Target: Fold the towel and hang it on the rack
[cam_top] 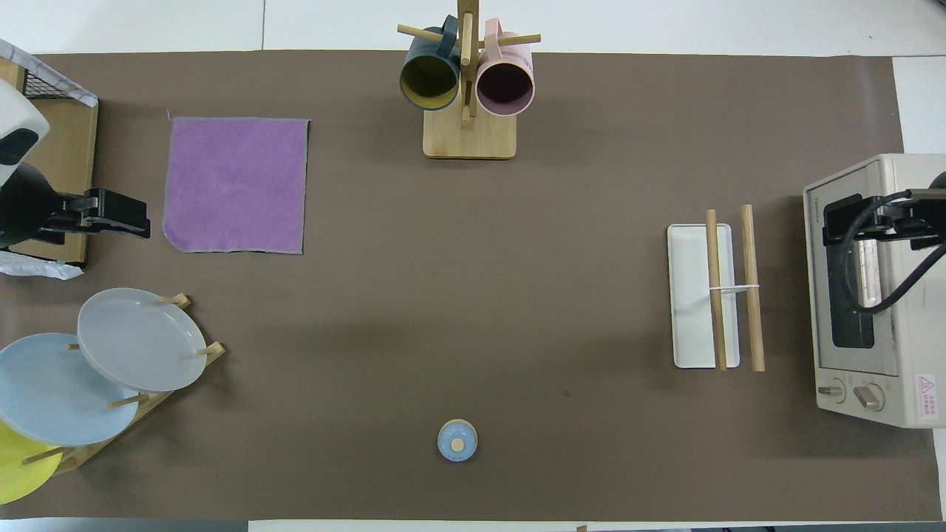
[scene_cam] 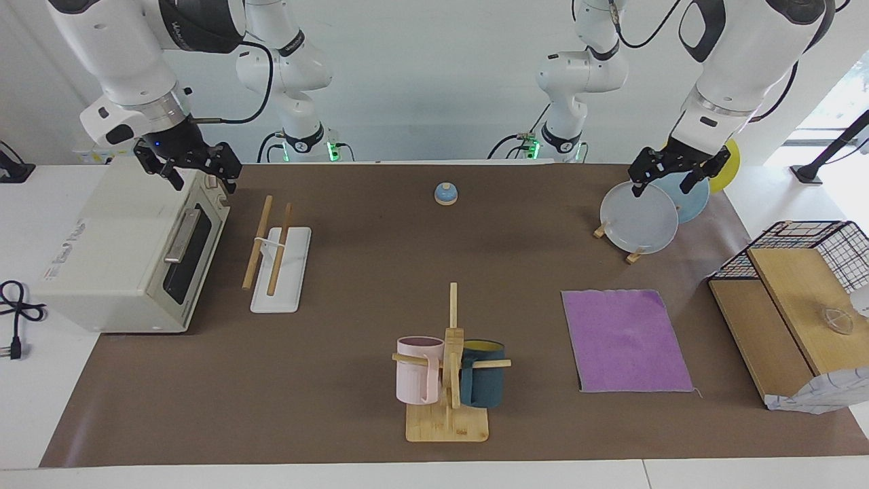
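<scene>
The towel (scene_cam: 628, 339) (cam_top: 236, 185) lies flat and unfolded on the brown mat, purple face up, toward the left arm's end of the table. The rack (scene_cam: 282, 261) (cam_top: 691, 295), a white base with two long wooden rods, stands toward the right arm's end, beside the toaster oven. My left gripper (scene_cam: 662, 190) (cam_top: 140, 219) is open and empty, up in the air by the plate stand, apart from the towel. My right gripper (scene_cam: 204, 187) (cam_top: 828, 225) is open and empty, raised over the toaster oven.
A toaster oven (scene_cam: 122, 251) (cam_top: 872, 295) stands at the right arm's end. A plate stand with round plates (scene_cam: 641, 217) (cam_top: 137, 340) is nearer to the robots than the towel. A mug stand (scene_cam: 448, 367) (cam_top: 467, 81), a small blue bell (scene_cam: 446, 194) (cam_top: 457, 440), and a wire basket with wooden boards (scene_cam: 801, 285) also stand here.
</scene>
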### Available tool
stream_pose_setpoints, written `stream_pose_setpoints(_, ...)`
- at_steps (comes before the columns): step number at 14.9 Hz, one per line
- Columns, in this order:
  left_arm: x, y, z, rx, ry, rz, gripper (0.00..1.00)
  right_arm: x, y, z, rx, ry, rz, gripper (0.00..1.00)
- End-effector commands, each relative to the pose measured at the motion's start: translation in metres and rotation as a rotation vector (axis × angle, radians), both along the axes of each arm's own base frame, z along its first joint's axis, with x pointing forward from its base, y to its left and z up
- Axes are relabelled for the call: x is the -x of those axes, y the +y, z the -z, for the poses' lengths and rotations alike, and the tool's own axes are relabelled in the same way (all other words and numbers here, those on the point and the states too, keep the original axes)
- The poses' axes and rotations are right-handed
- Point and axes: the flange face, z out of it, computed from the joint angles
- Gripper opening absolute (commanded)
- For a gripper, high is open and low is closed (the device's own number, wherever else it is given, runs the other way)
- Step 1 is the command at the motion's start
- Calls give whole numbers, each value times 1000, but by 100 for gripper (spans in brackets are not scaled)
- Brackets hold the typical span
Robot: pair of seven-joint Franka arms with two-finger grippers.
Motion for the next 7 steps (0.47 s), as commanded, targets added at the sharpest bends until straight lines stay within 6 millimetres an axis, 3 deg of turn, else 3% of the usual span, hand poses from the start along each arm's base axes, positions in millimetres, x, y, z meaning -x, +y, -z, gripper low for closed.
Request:
stream_pose_setpoints(1, 4, 10, -5, -10, 5, -5, 100, 3, -2, -2, -15, -4, -11, 100)
stream_pose_setpoints(7, 6, 7, -6, -11, 6, -8, 100, 3, -2, -2, -15, -4, -10, 100)
